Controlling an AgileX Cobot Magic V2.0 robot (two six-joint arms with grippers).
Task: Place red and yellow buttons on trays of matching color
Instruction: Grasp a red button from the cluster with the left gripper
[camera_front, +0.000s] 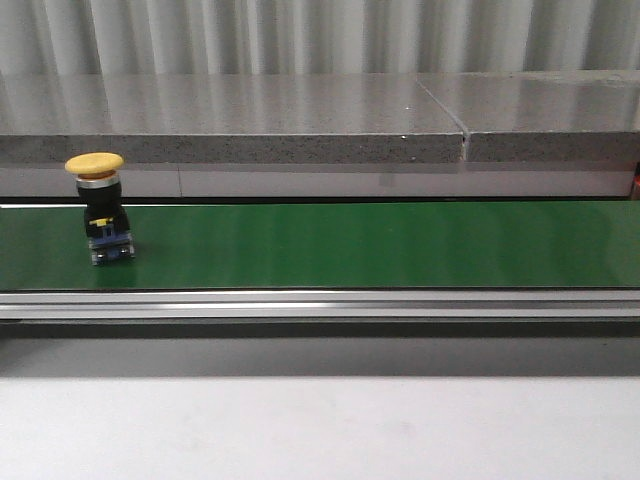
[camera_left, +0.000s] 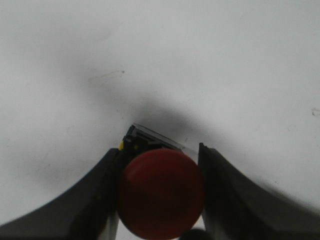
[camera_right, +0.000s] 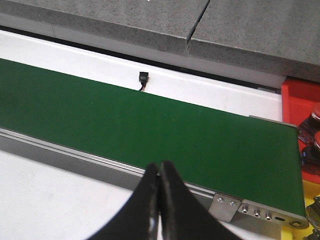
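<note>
While the yellow button (camera_front: 97, 205) is standing upright on the green conveyor belt (camera_front: 350, 245) near its left end in the front view, neither arm is showing there. The button is sitting on its black and blue base, its cap uppermost, well apart from the grey stone ledge (camera_front: 300, 125) behind the belt.

In the left wrist view, the left pincer (camera_left: 161, 192) is gripping a red button (camera_left: 161, 197) between its 2 dark fingers (camera_left: 97, 200), the round cap filling the gap and a bit of black and yellow body poking out beyond it. Below it, a plain white worktop (camera_left: 200, 60) is lying, with a soft shadow under the button.

In the right wrist view, the right pincer (camera_right: 160, 200) is hanging with its fingertips pressed together, nothing between them, just over the belt's metal side rail (camera_right: 75, 152). At the belt's far end, a red tray (camera_right: 295, 97) is holding a few red-capped buttons (camera_right: 316, 116), partly cut off by the frame edge.
</note>
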